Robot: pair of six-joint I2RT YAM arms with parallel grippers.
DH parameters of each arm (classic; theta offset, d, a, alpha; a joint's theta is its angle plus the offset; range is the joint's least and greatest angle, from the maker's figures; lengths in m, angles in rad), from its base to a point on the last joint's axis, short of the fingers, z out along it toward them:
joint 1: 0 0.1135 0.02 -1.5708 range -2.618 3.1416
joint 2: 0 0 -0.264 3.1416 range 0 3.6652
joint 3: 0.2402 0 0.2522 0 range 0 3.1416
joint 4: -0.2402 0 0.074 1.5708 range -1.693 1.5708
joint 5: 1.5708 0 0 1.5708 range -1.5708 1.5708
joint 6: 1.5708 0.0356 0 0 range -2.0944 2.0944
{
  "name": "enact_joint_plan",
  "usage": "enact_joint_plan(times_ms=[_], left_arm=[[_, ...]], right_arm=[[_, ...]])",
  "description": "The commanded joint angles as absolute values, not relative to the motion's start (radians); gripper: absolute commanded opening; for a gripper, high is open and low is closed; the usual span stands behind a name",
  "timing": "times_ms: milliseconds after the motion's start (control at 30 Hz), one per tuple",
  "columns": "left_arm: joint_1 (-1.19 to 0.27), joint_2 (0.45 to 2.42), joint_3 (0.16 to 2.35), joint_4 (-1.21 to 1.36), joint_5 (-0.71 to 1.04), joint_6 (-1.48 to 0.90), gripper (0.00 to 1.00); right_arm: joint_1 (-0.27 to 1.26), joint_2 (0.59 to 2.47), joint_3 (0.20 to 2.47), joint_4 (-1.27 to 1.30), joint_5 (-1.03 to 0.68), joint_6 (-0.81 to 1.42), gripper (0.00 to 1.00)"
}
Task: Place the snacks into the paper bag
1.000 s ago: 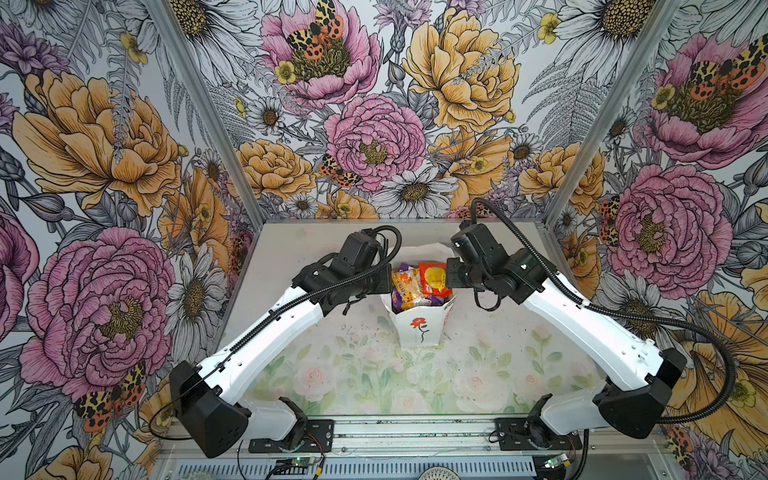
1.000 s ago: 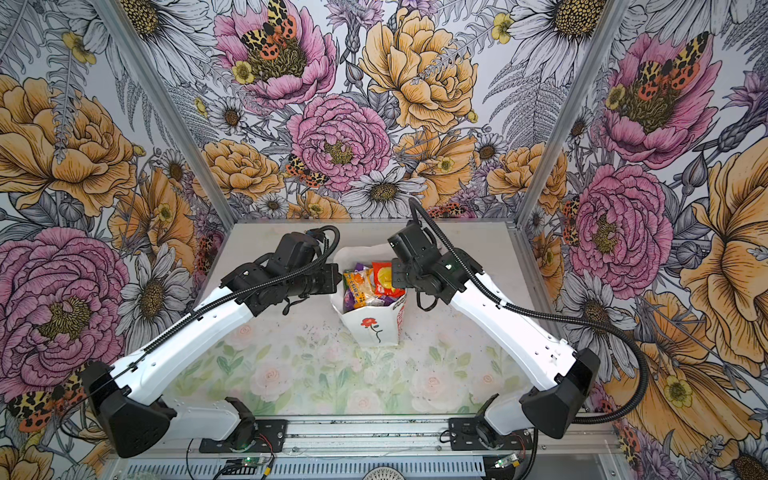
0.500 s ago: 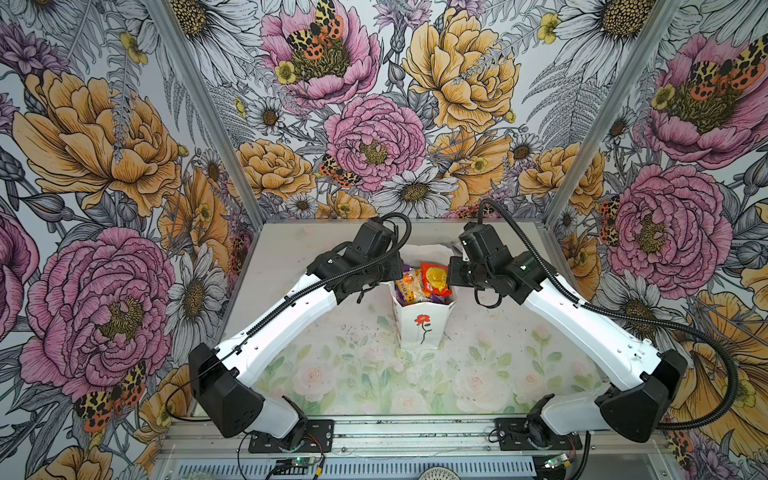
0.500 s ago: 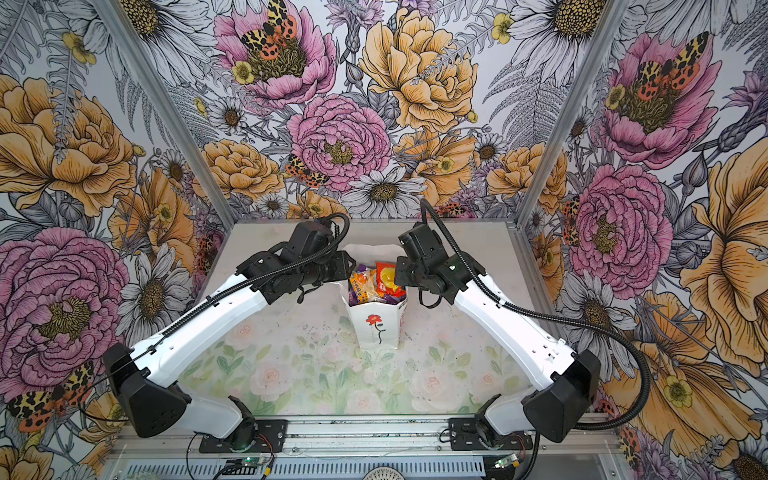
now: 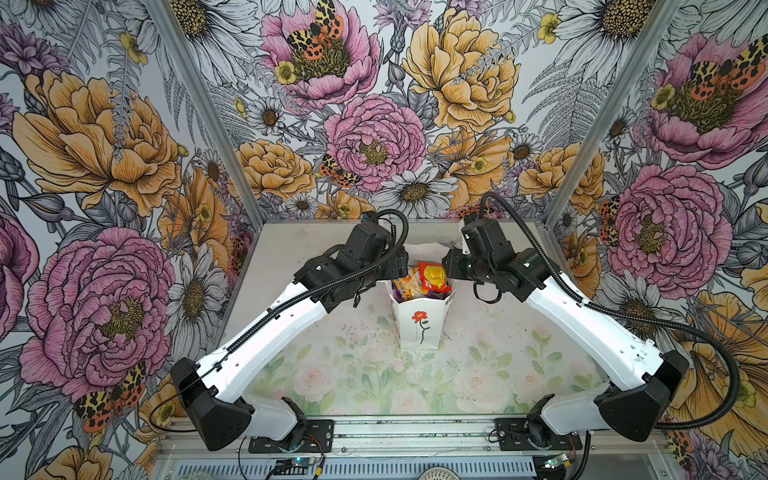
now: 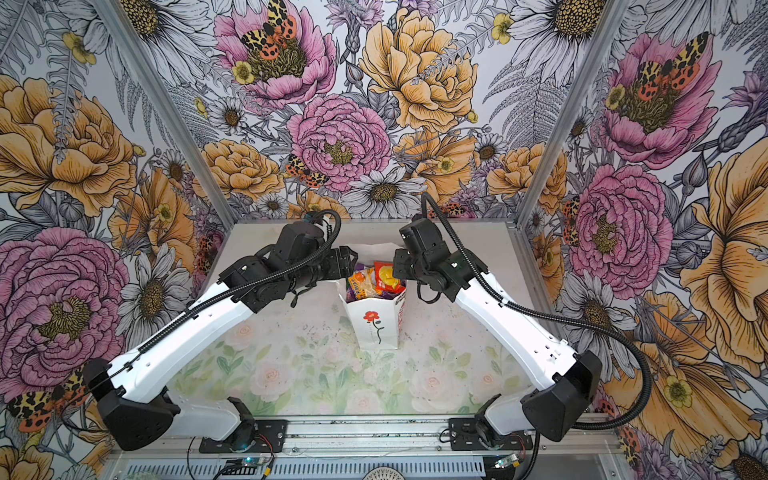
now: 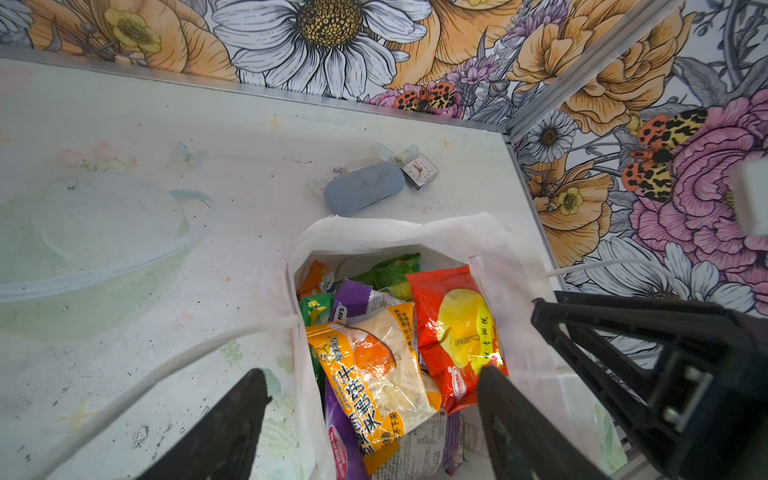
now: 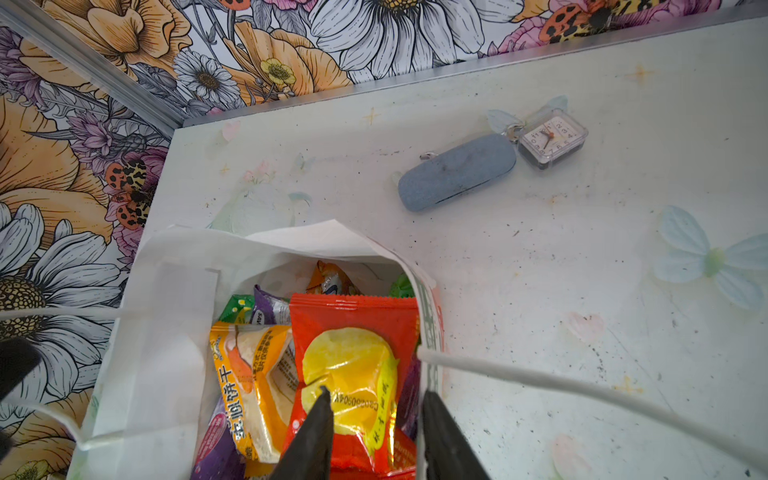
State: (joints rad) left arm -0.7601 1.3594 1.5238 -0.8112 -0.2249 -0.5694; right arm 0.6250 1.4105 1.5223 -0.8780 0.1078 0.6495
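1. The paper bag [image 5: 419,332] stands upright in the middle of the desk [image 5: 332,374], with its rose facing front and its mouth open.
2. The snacks [image 5: 432,277] sit inside it, piled to the rim. A red-yellow packet [image 8: 353,357] and an orange packet [image 7: 374,365] lie on top.
3. The left claw [image 7: 372,374] hangs over the bag's left rim, fingers spread wide, gripping nothing.
4. The right claw [image 8: 377,392] is at the bag's right rim with its fingers partly apart. One tip is over the red-yellow packet, the other by the wall.
5. Behind the bag lies a grey-blue case [image 8: 457,174], with a small clock [image 8: 550,139] just beside it.
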Motion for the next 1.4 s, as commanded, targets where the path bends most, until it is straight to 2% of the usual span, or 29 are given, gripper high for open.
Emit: enact_joint_plan(times_ms=[0,267,333,400,433,600,700,767,867,1033,1133,1267,1367], left_arm=[[-0.765,1.328,1.551,-0.810,-0.272,-0.548,0.83],[-0.774,1.227,1.532,-0.782,-0.328,-0.471,0.87],[-0.772,1.177,1.501,-0.764,-0.387,-0.448,0.90],[-0.759,1.118,1.470,-0.763,-0.489,-0.439,0.98],[-0.746,1.079,1.443,-0.758,-0.542,-0.440,0.99],[-0.655,0.863,1.222,-0.634,-0.738,-0.442,0.99],[-0.576,0.755,1.093,-0.642,-0.872,-0.530,0.99],[-0.513,0.668,0.966,-0.607,-0.912,-0.566,0.98],[-0.424,0.581,0.785,-0.504,-0.916,-0.560,0.99],[-0.306,0.603,0.606,-0.421,-0.899,-0.610,0.99],[-0.293,0.662,0.470,-0.200,-0.921,-0.565,0.99],[-0.325,0.746,0.285,0.222,-0.905,-0.358,0.99],[-0.327,0.865,0.336,0.272,-0.902,-0.253,0.99]], right_arm=[[0.625,1.394,1.573,-0.868,0.087,0.638,0.43],[0.623,1.350,1.615,-0.871,-0.009,0.625,0.51],[0.624,1.331,1.615,-0.872,-0.014,0.620,0.51],[0.624,1.302,1.612,-0.871,-0.004,0.616,0.51],[0.624,1.282,1.607,-0.872,0.008,0.612,0.51],[0.614,1.130,1.543,-0.869,0.172,0.591,0.52],[0.600,1.012,1.461,-0.850,0.298,0.564,0.60],[0.590,0.918,1.376,-0.833,0.403,0.551,0.70],[0.573,0.794,1.237,-0.808,0.546,0.539,0.77],[0.541,0.585,0.962,-0.657,0.712,0.461,0.84],[0.525,0.501,0.821,-0.569,0.812,0.423,0.91],[0.484,0.471,0.649,-0.436,0.909,0.388,0.98],[0.419,0.528,0.534,-0.307,0.911,0.367,1.00]])
